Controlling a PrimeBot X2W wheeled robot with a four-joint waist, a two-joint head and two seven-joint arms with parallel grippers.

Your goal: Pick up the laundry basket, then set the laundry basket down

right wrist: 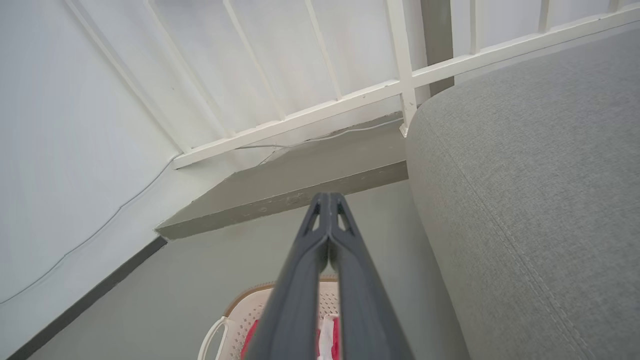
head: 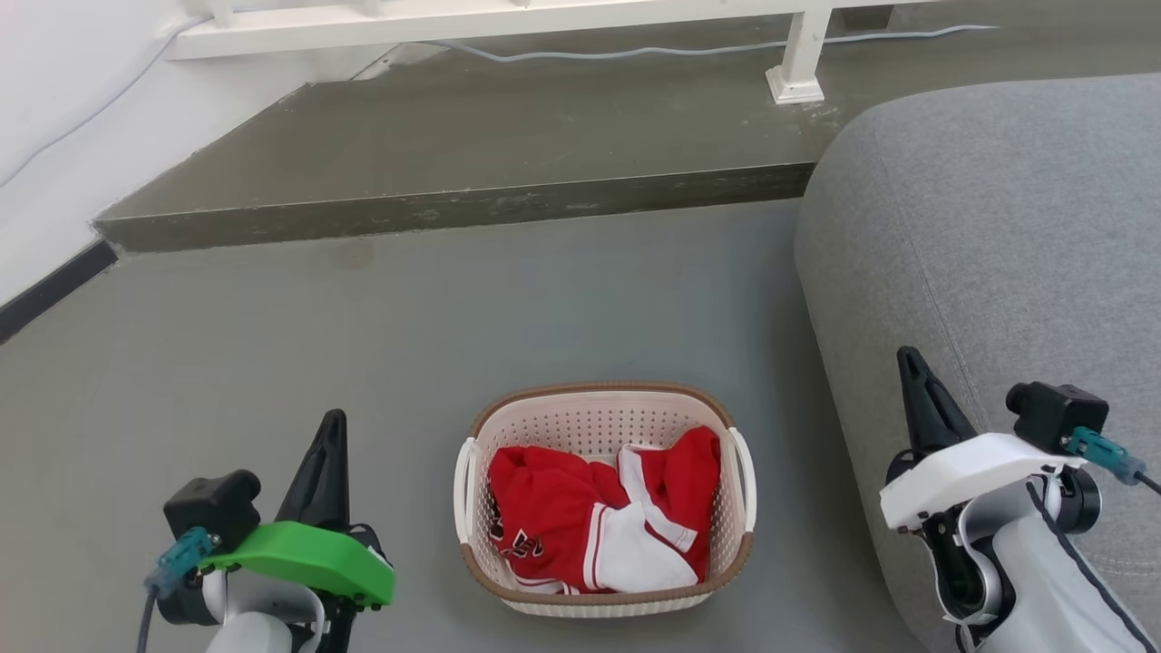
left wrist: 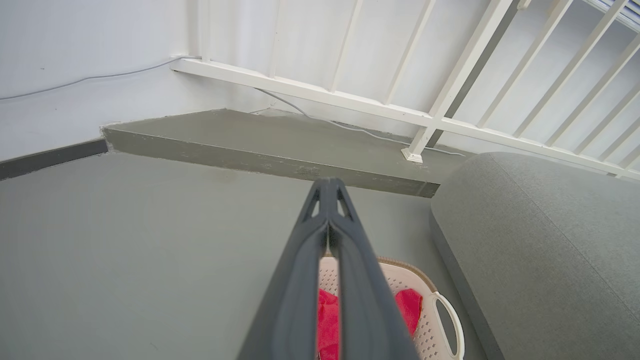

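Note:
The laundry basket (head: 599, 417) stands on the grey floor between my two arms: cream-white, perforated, with a brown rim and white loop handles on both sides. A red-and-white garment (head: 594, 526) lies crumpled inside it. My left gripper (head: 332, 419) is shut and empty, well to the left of the basket and clear of its left handle (head: 464, 490). My right gripper (head: 905, 355) is shut and empty too, off to the right in front of the sofa. Part of the basket (left wrist: 430, 320) shows behind the left fingers (left wrist: 327, 187), and the basket (right wrist: 240, 310) shows below the right fingers (right wrist: 327, 197).
A grey sofa (head: 998, 254) fills the right side, close to the basket's right handle (head: 746, 481). A raised concrete step (head: 453, 154) runs across ahead, with a white railing (head: 798, 54) and a cable on it. A white wall with a dark skirting (head: 45, 290) lies left.

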